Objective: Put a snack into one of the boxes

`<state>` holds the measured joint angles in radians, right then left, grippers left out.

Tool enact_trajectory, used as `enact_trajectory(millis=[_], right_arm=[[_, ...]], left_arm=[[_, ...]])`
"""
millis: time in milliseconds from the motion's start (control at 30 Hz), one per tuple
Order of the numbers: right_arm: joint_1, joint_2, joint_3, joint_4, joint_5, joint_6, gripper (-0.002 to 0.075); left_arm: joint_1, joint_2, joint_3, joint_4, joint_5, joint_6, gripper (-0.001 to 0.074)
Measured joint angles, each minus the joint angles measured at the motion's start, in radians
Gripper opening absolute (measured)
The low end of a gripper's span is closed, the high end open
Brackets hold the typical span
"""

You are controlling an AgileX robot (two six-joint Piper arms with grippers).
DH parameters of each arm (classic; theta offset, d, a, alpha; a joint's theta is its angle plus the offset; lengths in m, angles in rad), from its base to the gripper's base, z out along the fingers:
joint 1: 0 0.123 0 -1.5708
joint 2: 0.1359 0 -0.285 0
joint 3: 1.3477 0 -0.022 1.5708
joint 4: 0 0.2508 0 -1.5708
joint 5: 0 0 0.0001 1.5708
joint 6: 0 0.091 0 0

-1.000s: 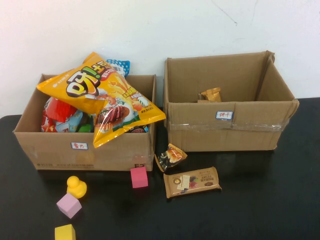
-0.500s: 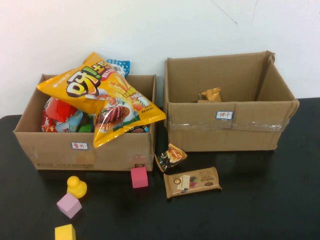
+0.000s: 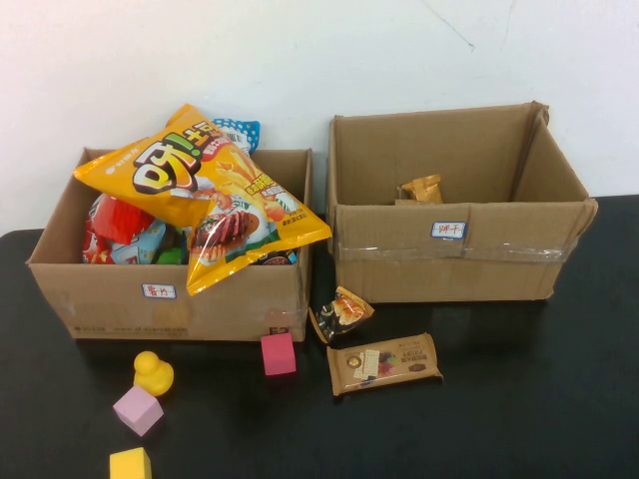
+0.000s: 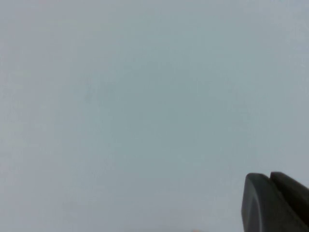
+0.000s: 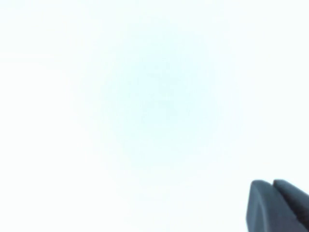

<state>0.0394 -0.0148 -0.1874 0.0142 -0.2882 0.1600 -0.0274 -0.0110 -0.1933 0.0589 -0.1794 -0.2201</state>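
A brown snack bar packet (image 3: 384, 363) lies flat on the black table (image 3: 519, 399) in front of the right cardboard box (image 3: 454, 239). A small dark snack packet (image 3: 340, 313) leans against the left cardboard box (image 3: 170, 299), between the two boxes. The left box is heaped with snacks, with a big yellow chip bag (image 3: 205, 190) on top. The right box holds one small tan packet (image 3: 421, 189). Neither arm shows in the high view. The left gripper (image 4: 269, 178) and the right gripper (image 5: 272, 183) each show dark fingertips pressed together, empty, facing a blank wall.
A pink cube (image 3: 278, 353), a yellow duck (image 3: 152, 372), a lilac cube (image 3: 138, 409) and a yellow cube (image 3: 130, 465) lie on the table in front of the left box. The white wall stands right behind both boxes.
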Motion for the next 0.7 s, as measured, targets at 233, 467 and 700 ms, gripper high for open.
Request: enact_trajectory(millis=[233, 467, 700], right_arm=[[-0.002, 0.078, -0.096, 0.001, 0.288, 0.051, 0.0000], [-0.002, 0.153, -0.096, 0.001, 0.367, 0.085, 0.0000], [-0.002, 0.204, -0.097, 0.001, 0.382, -0.001, 0.0000]], left_arm=[[0.000, 0.086, -0.136, -0.023, 0.458, -0.014, -0.0002], [0.000, 0.134, -0.138, -0.067, 0.682, -0.017, -0.0002], [0.000, 0.134, -0.068, -0.042, 0.640, -0.022, -0.0002]])
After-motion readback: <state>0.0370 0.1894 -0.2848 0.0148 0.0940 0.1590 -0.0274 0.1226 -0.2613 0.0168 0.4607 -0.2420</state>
